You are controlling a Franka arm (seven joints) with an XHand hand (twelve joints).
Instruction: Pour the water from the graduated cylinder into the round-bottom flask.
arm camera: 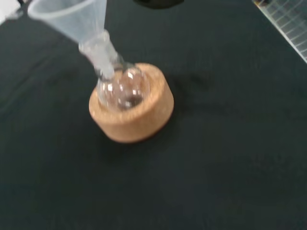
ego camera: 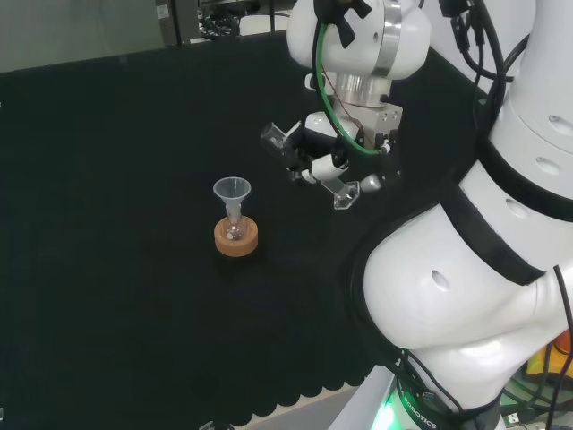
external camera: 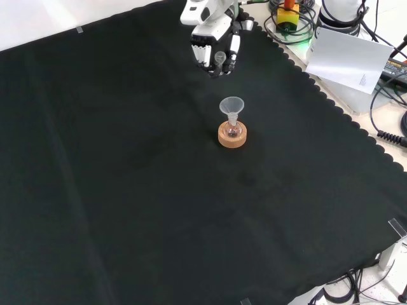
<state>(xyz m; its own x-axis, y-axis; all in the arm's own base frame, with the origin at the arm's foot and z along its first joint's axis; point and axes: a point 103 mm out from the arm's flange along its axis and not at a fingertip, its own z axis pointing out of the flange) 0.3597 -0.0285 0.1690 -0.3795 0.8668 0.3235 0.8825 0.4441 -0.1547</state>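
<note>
Graduated cylinder (ego camera: 309,164) lies tilted inside curled fingers (ego camera: 324,167), up right of funnel-topped flask (ego camera: 235,226).

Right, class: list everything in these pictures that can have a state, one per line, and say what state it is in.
Hand: raised above the cloth, fingers curled round the cylinder.
Cylinder: held tilted well off upright; contents cannot be told.
Funnel: upright, seated in the flask's neck.
Flask: upright in the cork ring; water level cannot be told.
Cork ring: flat on the cloth, holding the flask.
</note>
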